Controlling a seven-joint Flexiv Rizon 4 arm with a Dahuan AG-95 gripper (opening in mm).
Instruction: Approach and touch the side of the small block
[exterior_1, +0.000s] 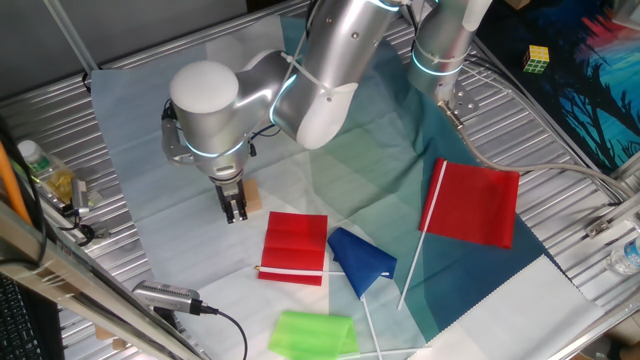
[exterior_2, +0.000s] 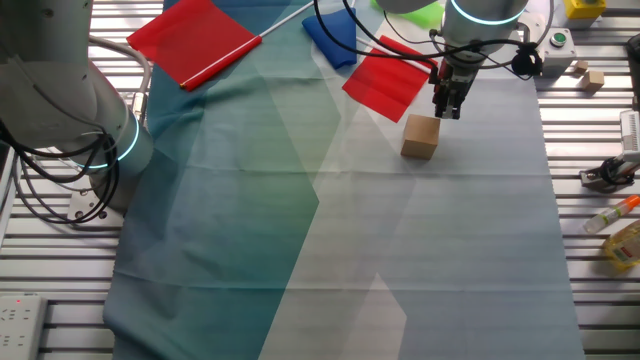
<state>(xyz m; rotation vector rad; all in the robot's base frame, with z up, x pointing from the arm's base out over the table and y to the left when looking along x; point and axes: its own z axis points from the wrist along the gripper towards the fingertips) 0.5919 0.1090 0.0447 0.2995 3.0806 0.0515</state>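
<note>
The small block (exterior_2: 420, 136) is a plain tan cube on the pale cloth; in the one fixed view it (exterior_1: 252, 196) peeks out just right of my fingers. My gripper (exterior_2: 447, 108) points straight down, with its tips by the block's far right corner. It also shows in the one fixed view (exterior_1: 234, 210). The fingers look pressed together and hold nothing. I cannot tell whether they touch the block or stand a hair off it.
A red folded cloth (exterior_2: 388, 80) lies just beyond the block. A blue flag (exterior_1: 360, 258), a green cloth (exterior_1: 313, 333) and a larger red flag (exterior_1: 470, 203) lie nearby. A multicoloured puzzle cube (exterior_1: 537, 59) sits off the cloth. Bottles and tools line the table edge (exterior_2: 610, 215).
</note>
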